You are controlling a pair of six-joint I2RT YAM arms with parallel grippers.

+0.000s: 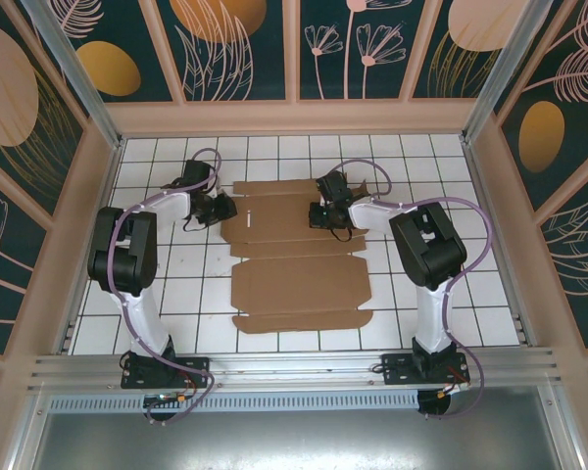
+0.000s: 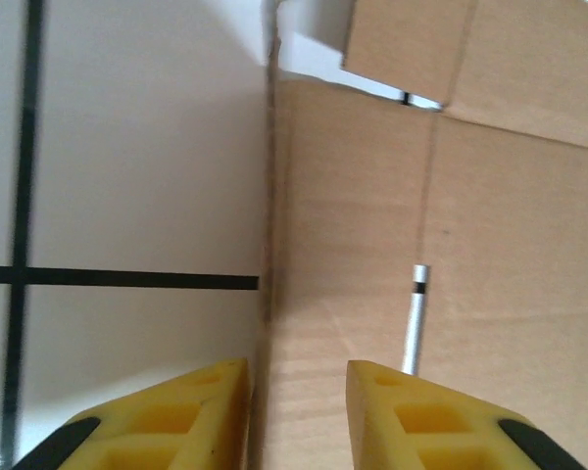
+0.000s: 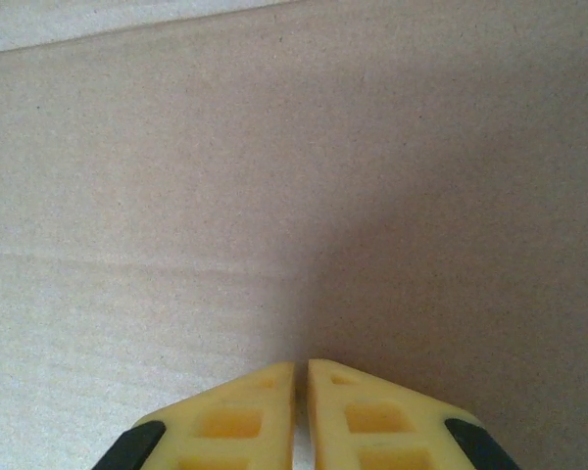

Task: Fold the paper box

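The paper box (image 1: 296, 284) lies as a flat brown die-cut sheet on the white tiled table (image 1: 176, 294), its flaps spread out. My left gripper (image 1: 220, 209) hovers at the sheet's far left edge. In the left wrist view its yellow fingers (image 2: 211, 406) stand apart, astride that cardboard edge (image 2: 270, 294), gripping nothing. My right gripper (image 1: 323, 217) rests on the sheet's far right part. Its jaws (image 3: 302, 370) are shut with nothing between them, tips close against the bare cardboard (image 3: 274, 176).
Beige frame walls (image 1: 294, 117) with leaf-patterned panels ring the table. An aluminium rail (image 1: 294, 367) runs along the near edge by both arm bases. A thin slot with white tile and a black grout line showing through it is cut in the cardboard by the left gripper's right finger.
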